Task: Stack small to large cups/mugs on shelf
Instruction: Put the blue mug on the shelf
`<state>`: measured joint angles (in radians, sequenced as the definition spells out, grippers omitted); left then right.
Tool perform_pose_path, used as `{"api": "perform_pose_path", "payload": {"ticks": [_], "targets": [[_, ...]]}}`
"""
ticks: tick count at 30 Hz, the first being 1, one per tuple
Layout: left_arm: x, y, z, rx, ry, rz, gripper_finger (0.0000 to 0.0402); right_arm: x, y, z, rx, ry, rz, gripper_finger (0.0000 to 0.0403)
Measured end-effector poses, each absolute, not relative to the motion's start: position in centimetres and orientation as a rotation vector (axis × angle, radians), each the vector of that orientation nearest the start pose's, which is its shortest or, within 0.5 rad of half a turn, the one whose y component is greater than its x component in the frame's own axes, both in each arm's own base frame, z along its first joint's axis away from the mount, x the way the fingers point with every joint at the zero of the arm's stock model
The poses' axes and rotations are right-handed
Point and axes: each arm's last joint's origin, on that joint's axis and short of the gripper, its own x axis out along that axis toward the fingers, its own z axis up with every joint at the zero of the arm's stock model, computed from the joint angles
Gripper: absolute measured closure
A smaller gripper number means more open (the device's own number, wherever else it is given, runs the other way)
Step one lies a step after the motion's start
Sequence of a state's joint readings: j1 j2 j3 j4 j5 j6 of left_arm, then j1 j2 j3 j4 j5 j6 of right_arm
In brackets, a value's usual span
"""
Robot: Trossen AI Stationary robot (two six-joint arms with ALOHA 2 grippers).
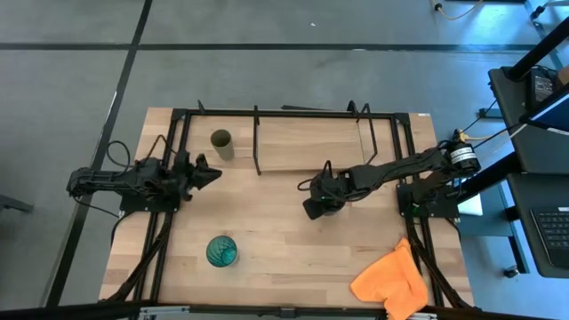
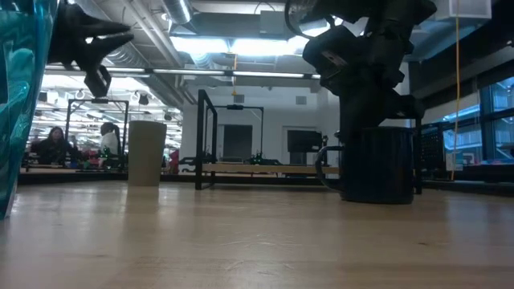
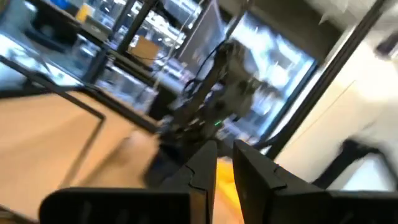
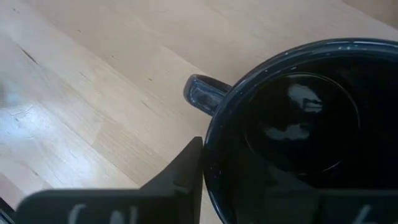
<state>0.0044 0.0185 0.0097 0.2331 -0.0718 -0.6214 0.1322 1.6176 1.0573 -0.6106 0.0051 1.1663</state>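
The dark navy mug stands on its base on the tabletop, right of centre, and my right gripper comes down on it from above, part open astride its rim. Its handle sticks out beside the fingers. The small olive-tan cup stands upright beside the left end of the shelf. The teal-green tumbler stands upright near the table's near edge. My left gripper hovers shut near the left edge, touching nothing. My right gripper straddles the navy mug's rim, not yet closed on it, beside the handle. One finger lies against the outside of the wall; the other is lost in the dark inside. The fingers point down from above. The mug is upright with its base on the table.
An orange cloth lies crumpled at the near right corner. The shelf's black rod frame has upright dividers along the far side. Bare wood lies between the mug and the tumbler. People sit far off in the room.
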Motion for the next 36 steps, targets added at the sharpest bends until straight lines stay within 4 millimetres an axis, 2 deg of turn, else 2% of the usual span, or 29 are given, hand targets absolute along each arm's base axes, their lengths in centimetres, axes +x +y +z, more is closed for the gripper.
{"api": "perform_pose_path", "payload": {"ticks": [13, 20, 25, 29, 31, 36], "targets": [[9.5, 0.5, 19.1, -0.747, -0.307, 0.044, 0.0355, 30.5, 4.8, 19.8, 0.897, 1.123, -0.516, 0.0339], [9.9, 0.3, 18.9, -0.791, -0.245, 0.019, 0.0356, 30.0, 5.1, 19.8, 0.763, 1.194, -0.442, 0.0341], [10.4, 0.2, 20.6, -0.783, -0.205, -0.007, 0.0356, 29.5, 5.0, 19.9, 0.696, 1.235, -0.415, 0.0349], [11.3, 0.0, 23.3, -0.724, -0.141, -0.038, 0.0356, 29.6, 4.9, 20.3, 0.675, 1.244, -0.408, 0.0348], [12.3, -0.1, 24.2, -0.685, -0.056, -0.023, 0.0356, 29.7, 4.7, 20.6, 0.659, 1.238, -0.395, 0.0349], [15.3, -0.4, 25.0, -0.621, 0.154, 0.026, 0.0356, 29.9, 4.3, 21.2, 0.607, 1.249, -0.369, 0.0356]]}}
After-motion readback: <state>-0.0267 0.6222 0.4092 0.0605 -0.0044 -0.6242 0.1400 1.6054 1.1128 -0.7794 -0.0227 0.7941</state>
